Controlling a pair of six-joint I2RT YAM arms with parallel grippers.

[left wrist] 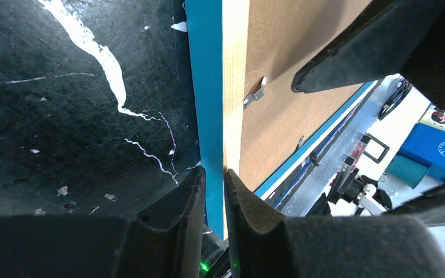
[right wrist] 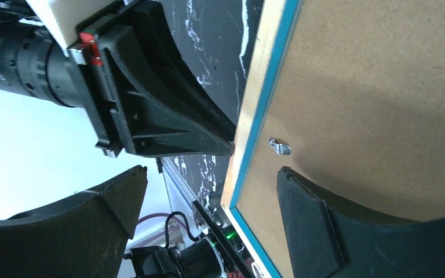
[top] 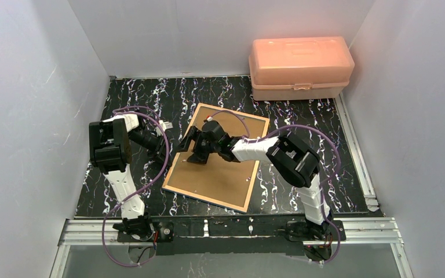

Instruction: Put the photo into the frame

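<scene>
The frame [top: 208,200] lies face down on the black marbled table, its brown backing board [top: 220,174] upward. The photo is out of view. My left gripper [top: 172,149] is shut on the frame's left edge; in the left wrist view the gripper [left wrist: 213,172] pinches the blue border [left wrist: 205,87] and the wood edge [left wrist: 233,69]. My right gripper [top: 192,149] is open over the board near that edge. In the right wrist view the gripper [right wrist: 213,171] straddles the frame's rim [right wrist: 255,98], beside a metal clip [right wrist: 280,146].
A pink plastic box [top: 300,66] stands at the back right against the wall. White walls enclose the table on three sides. Metal rails run along the near edge [top: 232,229] and the right side. Another clip [left wrist: 256,91] shows on the board.
</scene>
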